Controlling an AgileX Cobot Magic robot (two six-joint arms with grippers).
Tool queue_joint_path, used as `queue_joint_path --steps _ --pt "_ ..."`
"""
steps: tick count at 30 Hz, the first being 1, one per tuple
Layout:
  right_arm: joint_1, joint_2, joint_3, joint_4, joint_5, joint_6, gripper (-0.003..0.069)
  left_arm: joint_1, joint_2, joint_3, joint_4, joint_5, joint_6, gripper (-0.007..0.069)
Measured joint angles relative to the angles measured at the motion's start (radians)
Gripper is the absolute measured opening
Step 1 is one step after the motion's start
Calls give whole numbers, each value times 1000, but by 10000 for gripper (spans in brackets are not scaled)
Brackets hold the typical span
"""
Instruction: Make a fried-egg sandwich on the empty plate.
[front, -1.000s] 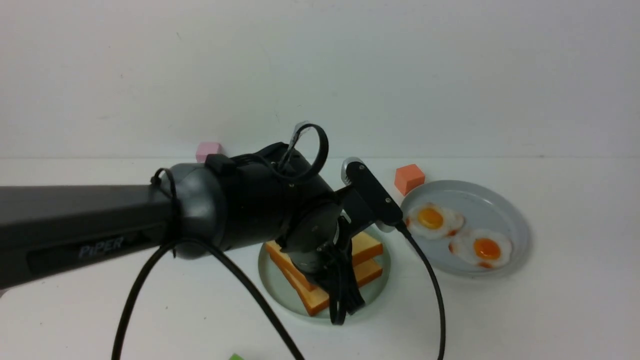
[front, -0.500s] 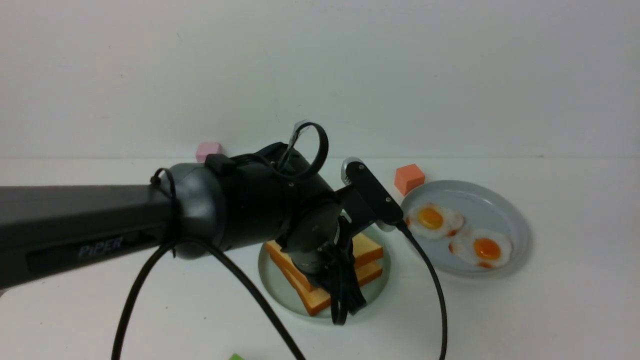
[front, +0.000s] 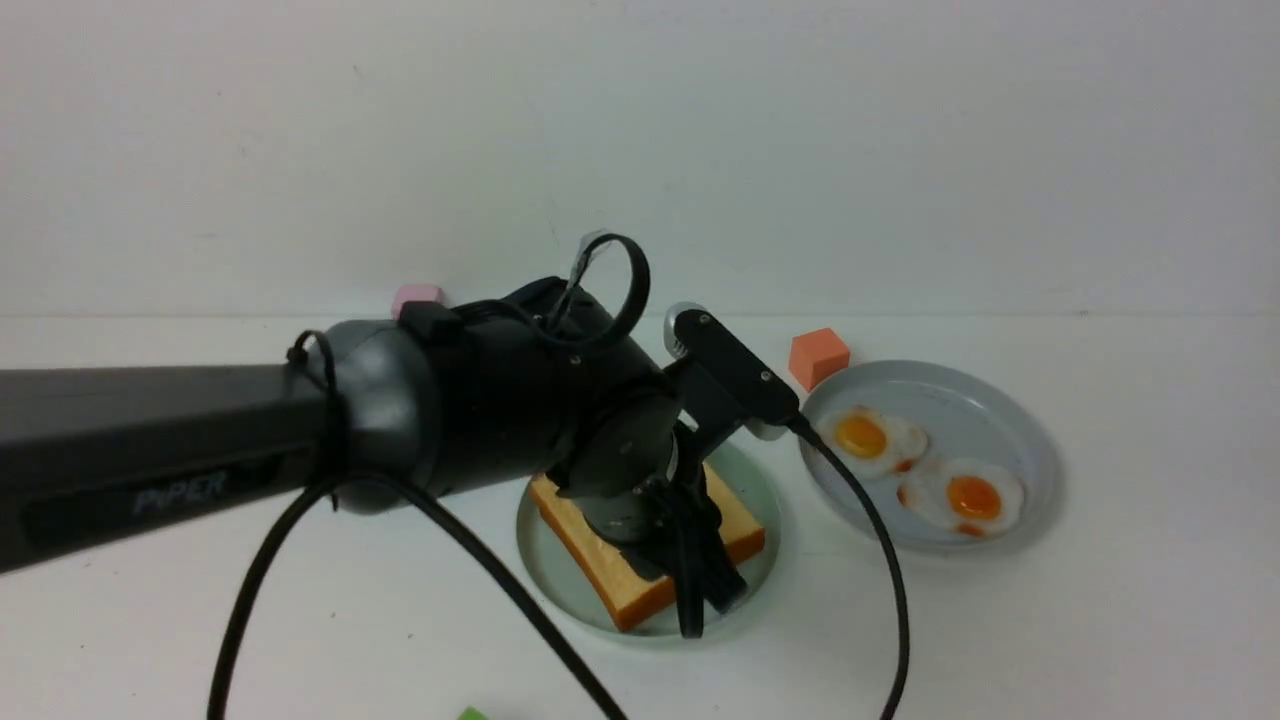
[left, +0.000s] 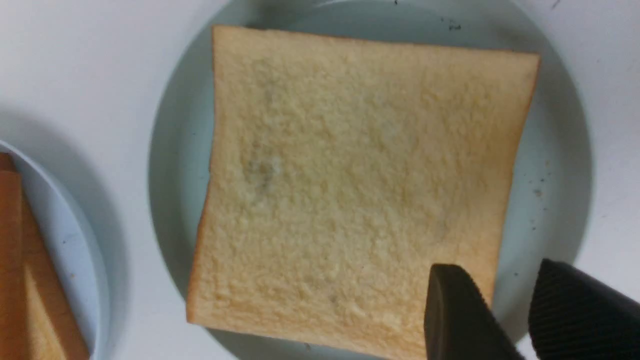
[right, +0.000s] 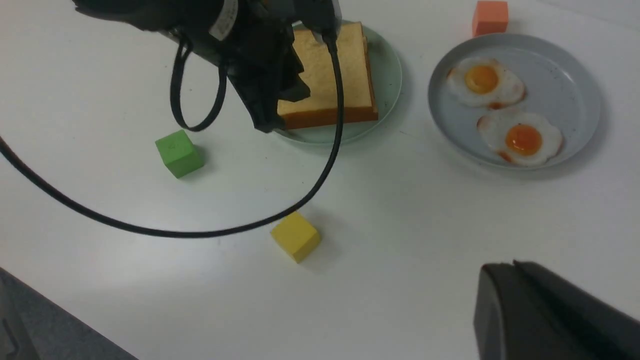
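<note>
White bench, plain wall behind. Left end effector (left: 505, 310) hangs parted over one toast slice (front: 640, 545) lying flat on the mint plate (front: 765, 500): first layer down. Fried eggs (front: 872, 440) wait on the grey plate (front: 1030, 440); egg and top slice remain. Right end effector (right: 545, 310) closed, well apart.

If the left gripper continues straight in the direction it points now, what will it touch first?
Most likely the toast on the green plate. The left gripper points down over one corner of the slice, jaws apart. Depth is unclear, so the outer finger might reach the plate's bare part instead.
</note>
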Motion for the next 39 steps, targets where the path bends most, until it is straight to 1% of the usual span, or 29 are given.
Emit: queue_joint_path --steps 2,4,5,6,7,8,9,12,15,18,20,21,23,29,39 --pt "0 0 0 0 3 0 35 -16 -77 -10 -6 6 -16 188" --pt "0 0 0 0 7 0 35 -48 -189 -16 -12 4 -25 120" --pt "0 0 0 1 7 0 35 -51 -202 -16 -14 4 -27 105" --pt "0 0 0 2 7 0 35 -79 -292 -14 -22 -1 -38 47" --pt "0 0 0 3 7 0 35 -96 -358 -3 -31 -10 -51 7" --pt "0 0 0 3 8 0 35 -104 -412 8 -38 -15 -63 -14" --pt "0 0 0 3 10 0 35 -118 -507 51 -53 -32 -86 -13" --pt "0 0 0 4 23 0 35 -125 -670 174 -82 -79 -132 -13" --pt "0 0 0 10 30 0 35 -125 -858 383 -94 -164 -168 -13" --pt "0 0 0 12 30 0 35 -125 -1070 615 -98 -296 -177 -13" --pt "0 0 0 15 30 0 35 -125 -1146 682 -98 -340 -179 -13" --pt "0 0 0 25 30 0 35 -125 -1240 780 -99 -410 -179 -13" --pt "0 0 0 46 30 0 35 -125 -1345 893 -99 -482 -179 -13" --pt "0 0 0 119 30 0 43 -125 -1494 1029 -99 -515 -179 -13" --pt "0 0 0 139 30 0 54 -125 -1508 1106 -99 -466 -180 -13"
